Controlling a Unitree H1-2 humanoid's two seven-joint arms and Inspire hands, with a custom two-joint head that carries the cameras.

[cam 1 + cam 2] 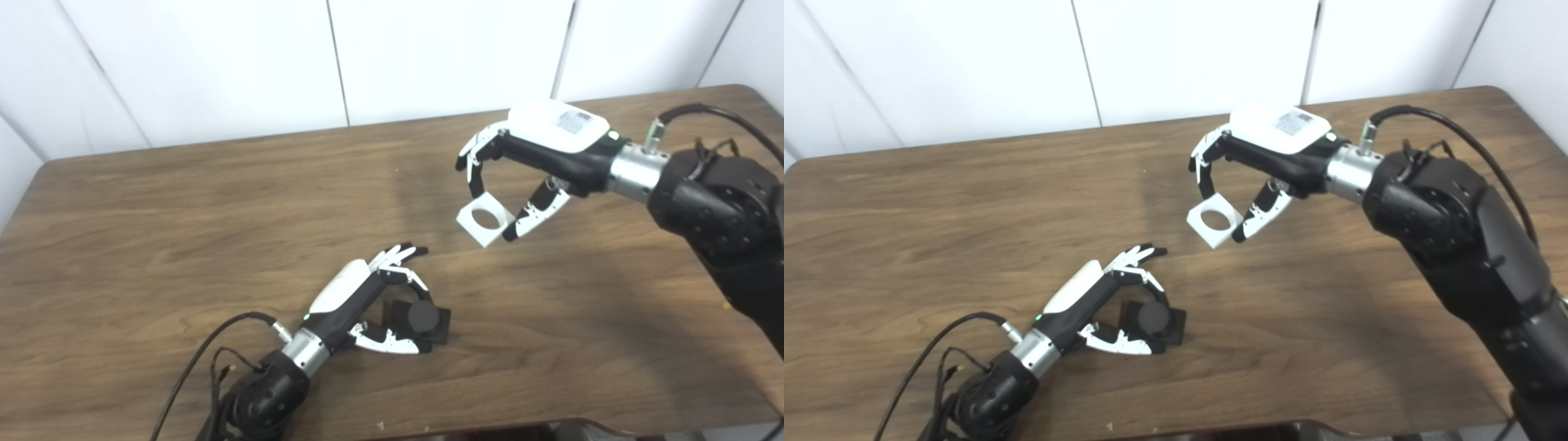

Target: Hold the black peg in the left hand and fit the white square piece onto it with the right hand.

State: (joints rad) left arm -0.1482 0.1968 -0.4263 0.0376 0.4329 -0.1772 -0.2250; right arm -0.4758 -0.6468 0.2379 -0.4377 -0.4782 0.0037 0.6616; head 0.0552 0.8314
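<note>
Left robot hand (373, 300) grips the black peg (421, 318) (on the table (184, 214)); right robot hand (527, 165) pinches the white square piece (484, 219).

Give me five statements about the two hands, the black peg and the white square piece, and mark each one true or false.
1. The right hand holds the white square piece between fingers and thumb. True.
2. The white square piece is already seated on the black peg. False: it is held apart from the peg, farther back on the table and to the right.
3. The left hand is closed around the black peg, low by the wooden table. True.
4. The white square piece is solid, with no opening. False: a round hole shows through its face.
5. The right arm comes in from the picture's left side. False: it enters from the right.
</note>
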